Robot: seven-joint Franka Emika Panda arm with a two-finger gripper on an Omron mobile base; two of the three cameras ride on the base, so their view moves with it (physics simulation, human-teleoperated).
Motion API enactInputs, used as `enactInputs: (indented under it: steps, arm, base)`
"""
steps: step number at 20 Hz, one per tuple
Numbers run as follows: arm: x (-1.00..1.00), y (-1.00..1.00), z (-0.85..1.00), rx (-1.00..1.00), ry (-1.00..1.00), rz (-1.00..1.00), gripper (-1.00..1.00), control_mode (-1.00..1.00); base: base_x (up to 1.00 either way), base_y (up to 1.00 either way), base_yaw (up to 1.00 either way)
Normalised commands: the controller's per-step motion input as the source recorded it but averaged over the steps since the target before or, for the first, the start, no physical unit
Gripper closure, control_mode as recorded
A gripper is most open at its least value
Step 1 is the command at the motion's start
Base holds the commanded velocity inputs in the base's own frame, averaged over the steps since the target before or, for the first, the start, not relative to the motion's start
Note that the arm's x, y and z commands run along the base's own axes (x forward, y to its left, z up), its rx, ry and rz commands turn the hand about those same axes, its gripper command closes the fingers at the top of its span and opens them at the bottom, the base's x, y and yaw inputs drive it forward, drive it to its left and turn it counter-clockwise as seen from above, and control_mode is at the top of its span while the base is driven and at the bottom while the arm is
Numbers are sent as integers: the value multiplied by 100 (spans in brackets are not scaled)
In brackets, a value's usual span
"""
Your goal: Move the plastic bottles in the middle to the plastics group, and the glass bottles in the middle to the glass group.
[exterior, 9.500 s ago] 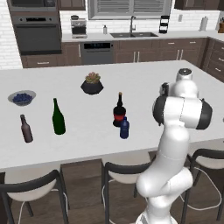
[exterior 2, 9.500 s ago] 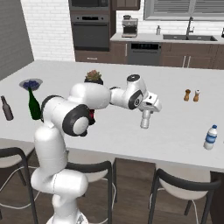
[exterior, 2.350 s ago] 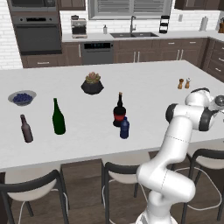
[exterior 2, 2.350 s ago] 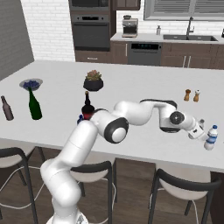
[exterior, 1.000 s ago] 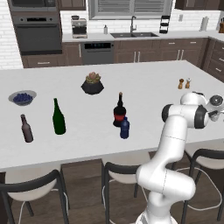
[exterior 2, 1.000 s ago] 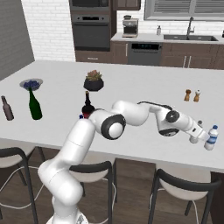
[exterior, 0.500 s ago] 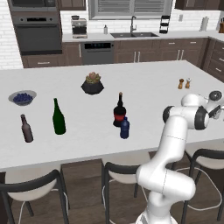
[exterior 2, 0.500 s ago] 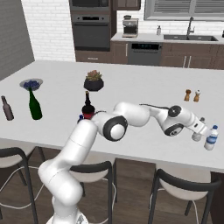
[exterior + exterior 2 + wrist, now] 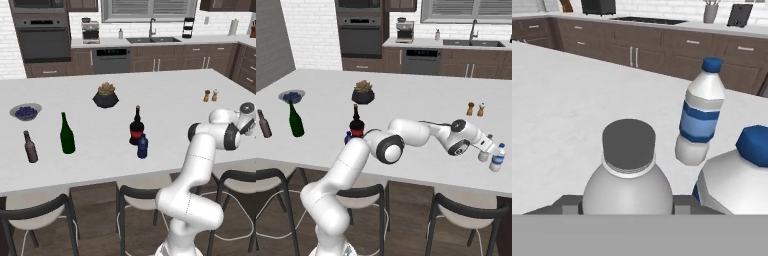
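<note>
Standing at the left of the island as before, the brown bottle (image 9: pixel 30 147) and the green bottle (image 9: pixel 66 134) form the glass group. Mid-counter, the red-labelled bottle (image 9: pixel 136 127) and the dark blue bottle (image 9: pixel 142 146) just in front of it have not moved either. The arm, which hung over the centre-right of the counter some seconds ago, now stretches to the far right end. The gripper (image 9: pixel 484 151) is clamped on the whitish bottle (image 9: pixel 628 175), whose body fills the gap between the fingertips. Over the last second it has edged nearer the blue-labelled water bottle (image 9: pixel 498 157), now just beside it. A second blue-capped bottle (image 9: pixel 739 182) sits close at the held bottle's right in the hand view.
</note>
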Motion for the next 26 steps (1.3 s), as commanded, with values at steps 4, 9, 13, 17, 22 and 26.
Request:
enactInputs:
  steps: [4, 9, 13, 17, 22, 26]
  arm:
    - [-8, -5, -21, 0, 0, 0, 100, -100]
    - [-3, -3, -24, 0, 0, 0, 100, -100]
    - [0, 0, -3, 0, 0, 0, 100, -100]
    - [0, 0, 0, 0, 0, 0, 100, -100]
    - [0, 0, 0, 0, 0, 0, -100, -100]
    - [0, 0, 0, 0, 0, 0, -100, -100]
  base:
    - [0, 0, 0]
    - [0, 0, 0]
    - [0, 0, 0]
    - [0, 0, 0]
    - [0, 0, 0]
    - [0, 0, 0]
